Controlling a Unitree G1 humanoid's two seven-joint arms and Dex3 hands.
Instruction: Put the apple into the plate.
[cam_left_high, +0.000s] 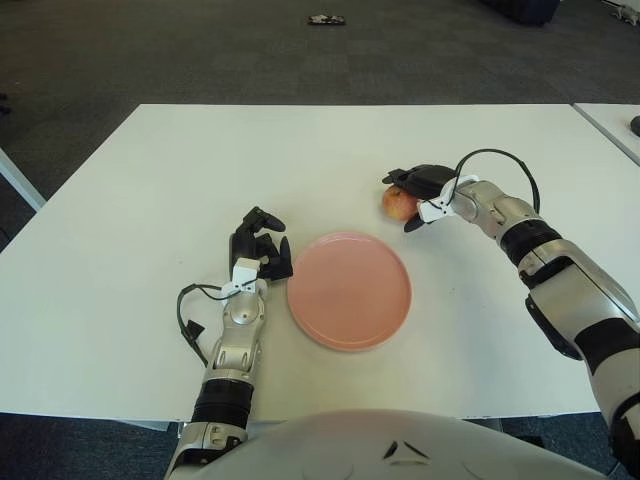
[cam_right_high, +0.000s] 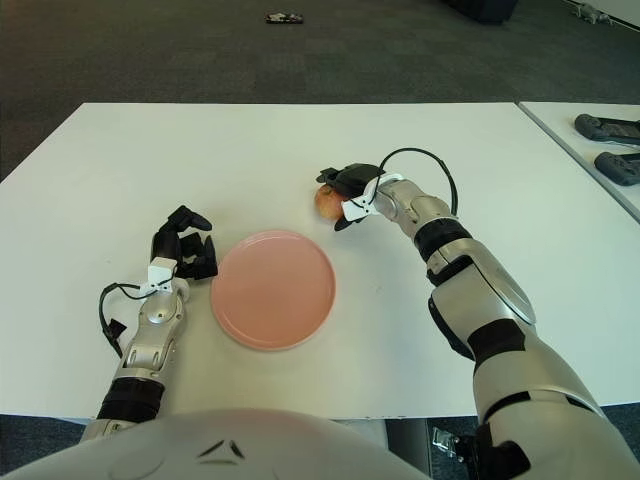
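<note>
Left eye view: we see the apple (cam_left_high: 398, 203) on the table (cam_left_high: 150, 180), just beyond the pink plate (cam_left_high: 349, 290). We judge it light, rigid, smooth and prone to rolling, best taken across its widest girth. The right hand (cam_left_high: 420, 195) cups it from the right, fingers along its far side; whether they grip firmly, we cannot tell. The left hand (cam_left_high: 260, 252), loosely curled, shows just left of the plate.

right hand (cam_left_high: 428, 192): arm stretched forward, black fingers (cam_left_high: 409, 177) reaching along the apple's far side, thumb down beside it | left hand (cam_left_high: 260, 245): forearm extended, fingers half curled, holding nothing, just left of the plate (cam_left_high: 349, 289)
</note>
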